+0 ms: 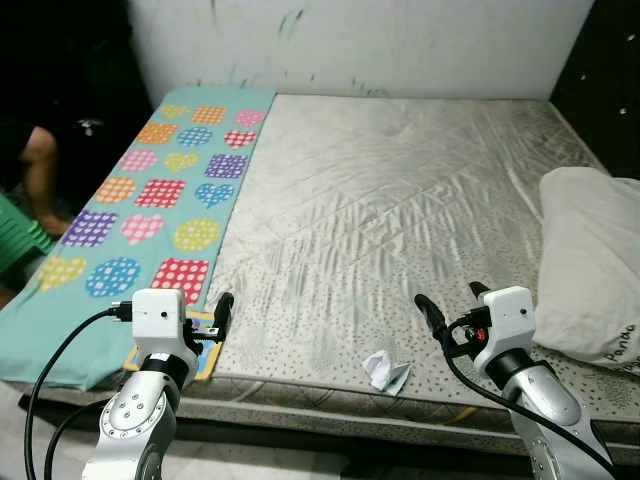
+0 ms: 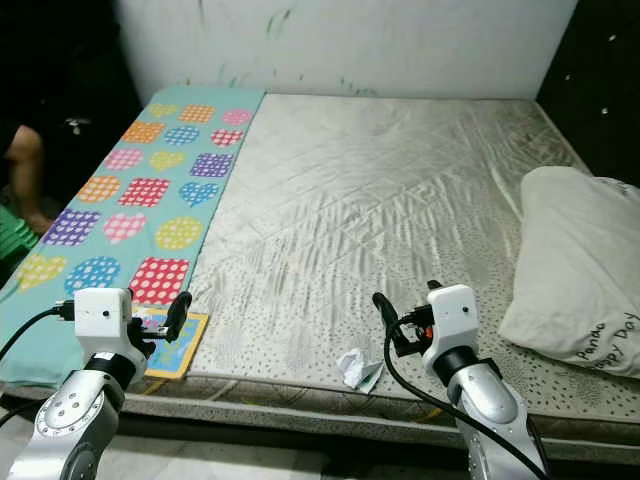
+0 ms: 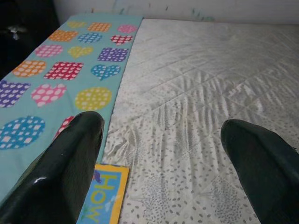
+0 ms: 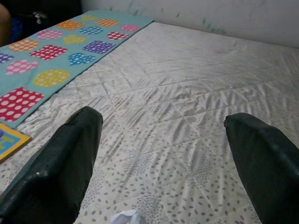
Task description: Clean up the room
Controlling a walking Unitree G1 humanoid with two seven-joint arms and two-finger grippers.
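Lying near the front edge of the bare quilted grey-white mattress (image 1: 400, 190) is a small crumpled piece of white paper (image 1: 386, 371), btwn the two arms but closer to the right one. Right gripper (image 1: 452, 300) hovers well above the mattress, a little to the right of the paper, not touching it; fingers (image 4: 70, 163) spread wide apart w/ nothing btwn them, and in the right wrist view only a white sliver of the paper (image 4: 125, 217) shows, cut off at the frame edge. Left gripper (image 3: 163, 168) hangs over the front left corner, fingers likewise apart and empty. Just beside it lies a flat card w/ yellow border and blue face (image 2: 172, 340), partly covered by the arm in the head views; in the left wrist view its lettering is cut by the frame edge. Teal cloth printed w/ coloured dotted hearts, squares and circles (image 1: 160, 190) covers the left strip of the mattress, its far left end out of frame. White pillow (image 2: 580, 270) sits at the right edge, partly cropped, w/ printed words too small to read fully. At far left a person's arm (image 1: 38, 165) shows in deep shade next to something green (image 1: 18, 240); can't tell what.
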